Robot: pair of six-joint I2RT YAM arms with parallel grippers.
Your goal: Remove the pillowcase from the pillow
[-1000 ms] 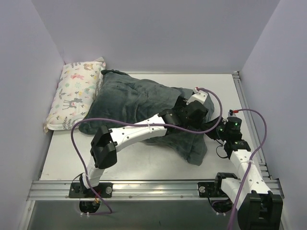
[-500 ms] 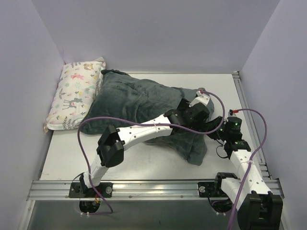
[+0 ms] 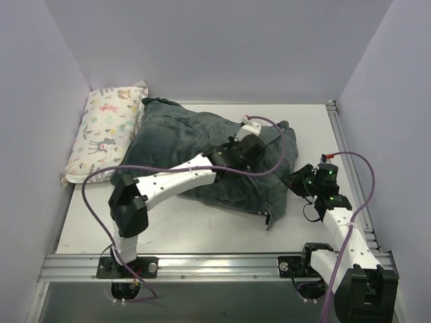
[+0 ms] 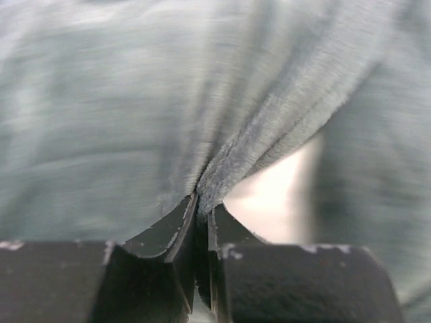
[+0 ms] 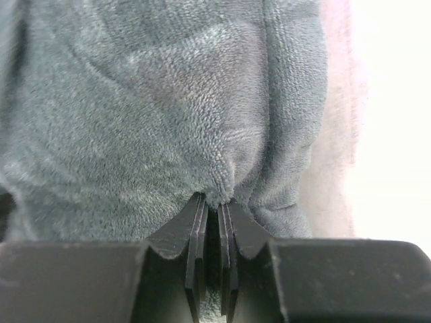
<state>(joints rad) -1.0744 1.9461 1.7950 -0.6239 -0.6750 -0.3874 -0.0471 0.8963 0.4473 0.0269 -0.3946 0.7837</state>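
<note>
Pillowcase point(image 3: 182, 138): is lying grey plush side up on the table point(image 3: 202, 229). Its left rear corner is touching the animal-print pillow point(image 3: 108, 131), and the rest is spreading away to that pillow's right. No striped side is showing.
Pillow: is sitting out of sight under the grey fabric, which is bulging just beside the animal-print pillow.
Left gripper point(image 4: 202, 205): is working well apart from the animal-print pillow, over the far right part of the pillowcase. Its jaws are standing almost together and are pinching a raised fold of the grey plush. Creases are fanning out from the pinch.
Right gripper point(image 5: 212, 202): is sitting farthest from the animal-print pillow, at the pillowcase edge that is facing away from it. Its jaws are nearly touching and are clamping a small bunch of the plush edge.
Left arm point(image 3: 168, 185): is reaching across the pillowcase, away from the animal-print pillow.
Cable point(image 3: 91, 195): is looping in purple beside the left arm, nearer the camera than the animal-print pillow.
</note>
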